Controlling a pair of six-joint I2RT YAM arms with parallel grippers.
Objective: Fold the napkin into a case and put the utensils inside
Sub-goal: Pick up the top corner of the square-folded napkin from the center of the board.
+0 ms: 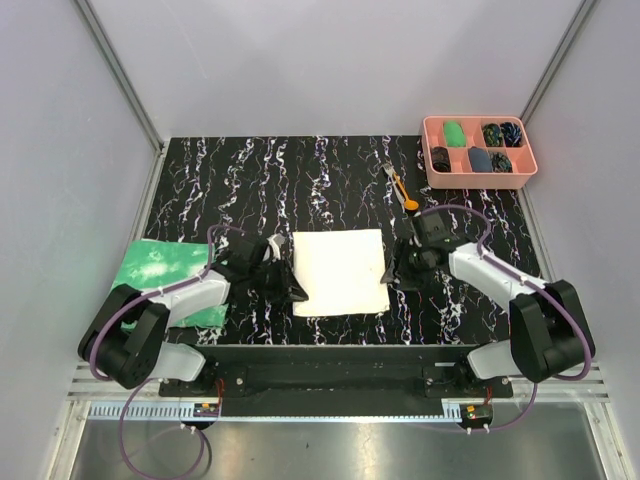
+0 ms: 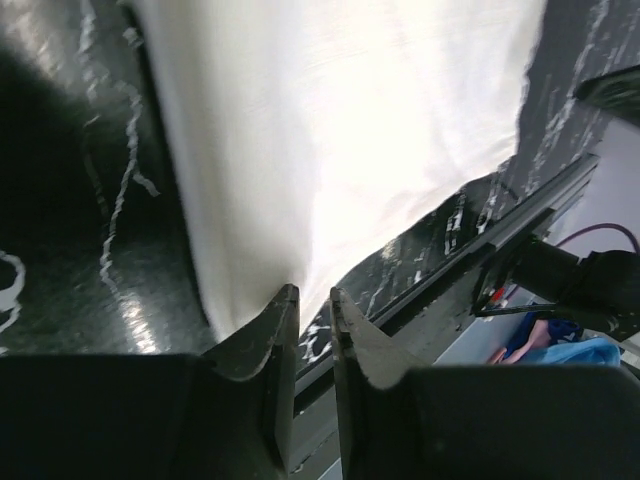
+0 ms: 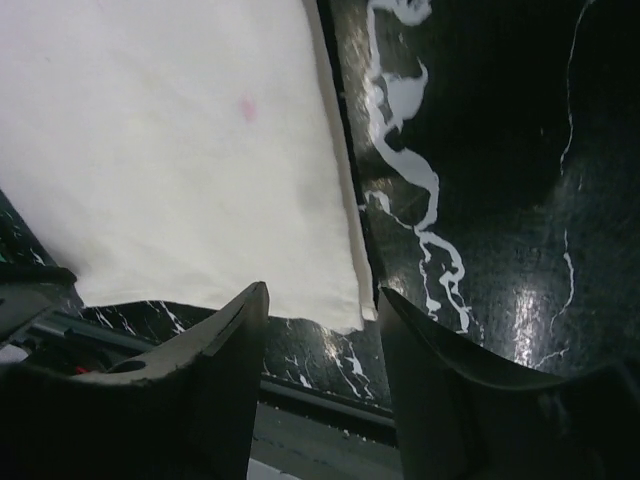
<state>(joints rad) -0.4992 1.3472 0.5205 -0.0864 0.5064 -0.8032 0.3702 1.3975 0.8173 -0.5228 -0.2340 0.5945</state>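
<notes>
Napkin (image 1: pixel 340 270) lies flat on the table (image 1: pixel 250 180) between the arms, the left pincer (image 2: pixel 310 303) narrowed to a slit at its near left corner, holding nothing I can see, the right pincer (image 3: pixel 322 300) gaping wide astride its near right corner.

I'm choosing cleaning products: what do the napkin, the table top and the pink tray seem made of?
Napkin: thin cloth, matte cream, with a soft doubled edge in the right wrist view.
Table top: black with white veining, glossy with glare; likely marble-look laminate or film.
Tray: probably moulded plastic, smooth pink, rounded corners.
</notes>
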